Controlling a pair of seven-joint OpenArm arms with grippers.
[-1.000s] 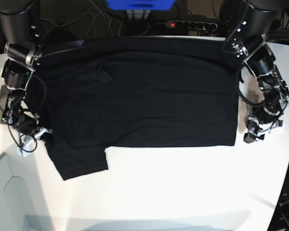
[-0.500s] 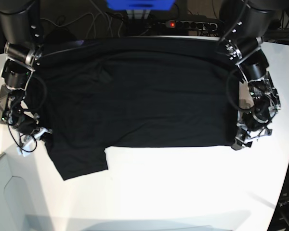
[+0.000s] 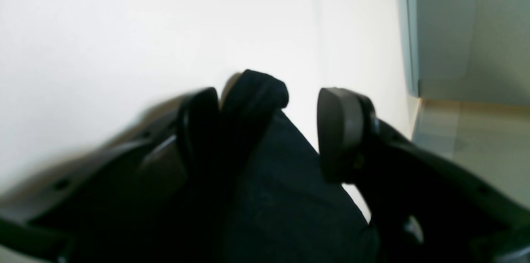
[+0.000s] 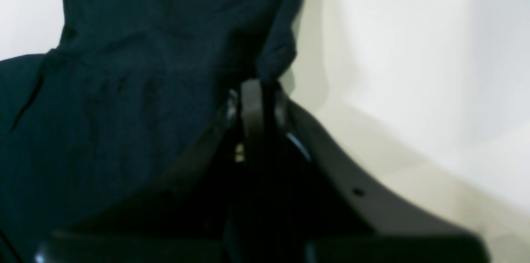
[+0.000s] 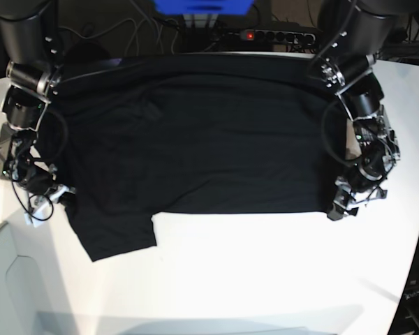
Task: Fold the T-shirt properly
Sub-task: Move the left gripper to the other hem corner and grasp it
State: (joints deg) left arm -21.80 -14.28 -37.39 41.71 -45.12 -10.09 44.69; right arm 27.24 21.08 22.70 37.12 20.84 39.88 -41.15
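T-shirt [image 5: 195,146] lies spread flat across the counter [image 5: 265,279], against its far edge. Left claw [image 3: 269,130] has jaws apart, straddling a bunched hem corner. Right claw [image 4: 256,89] is clamped together on the shirt's sleeve edge.

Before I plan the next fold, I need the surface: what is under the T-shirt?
The T-shirt lies spread on a white table, bare along the near side. Whatever sits beneath the fabric itself is covered and cannot be seen.
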